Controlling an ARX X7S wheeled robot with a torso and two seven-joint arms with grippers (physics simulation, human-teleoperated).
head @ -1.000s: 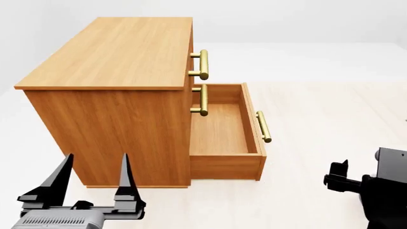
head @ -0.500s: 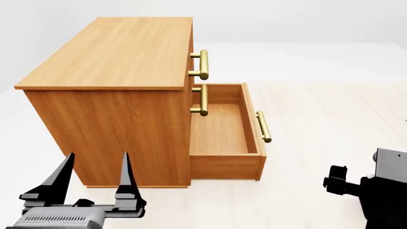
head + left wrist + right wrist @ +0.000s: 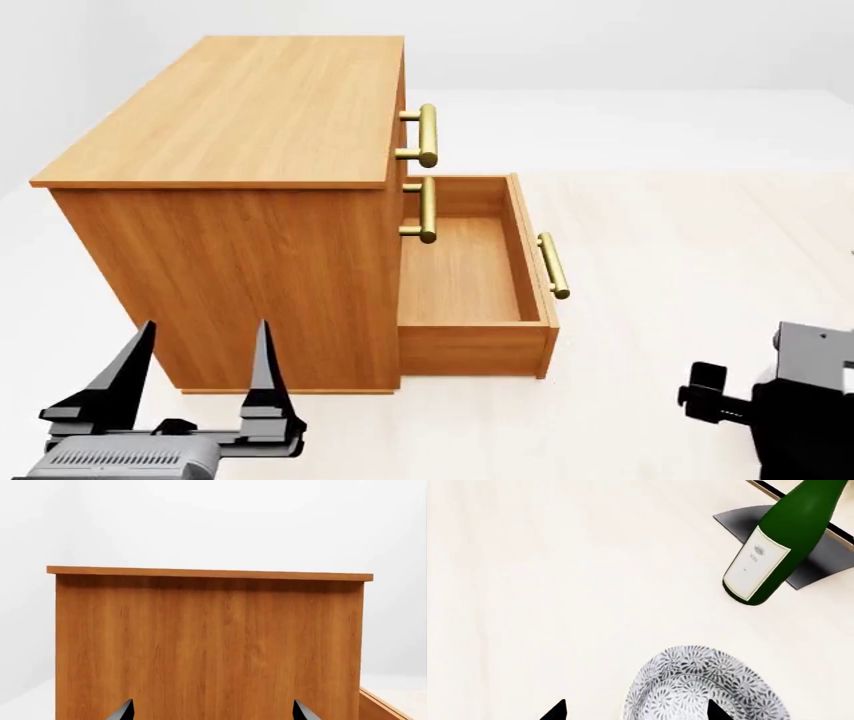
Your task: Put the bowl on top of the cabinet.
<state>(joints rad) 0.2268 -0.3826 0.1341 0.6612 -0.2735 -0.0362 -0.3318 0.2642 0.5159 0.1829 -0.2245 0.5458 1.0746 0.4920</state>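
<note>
The small round white bowl with its dark leaf pattern [image 3: 706, 687] sits on the pale floor beneath the right gripper [image 3: 634, 711], jaws wide and empty. Centre them over the rim before descending. The left gripper [image 3: 195, 372], also wide, faces the orange-brown wooden cabinet [image 3: 254, 200].

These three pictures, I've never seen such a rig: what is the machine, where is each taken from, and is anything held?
A simulated two-armed wheeled robot. The head picture looks down on the cabinet, its bottom drawer pulled open, with the open left claw in front of it. The left wrist camera faces the cabinet's side. The right wrist camera looks down at the floor: the patterned bowl lies near the open right claw, and a green bottle leans on a dark base. Nothing is held.
</note>
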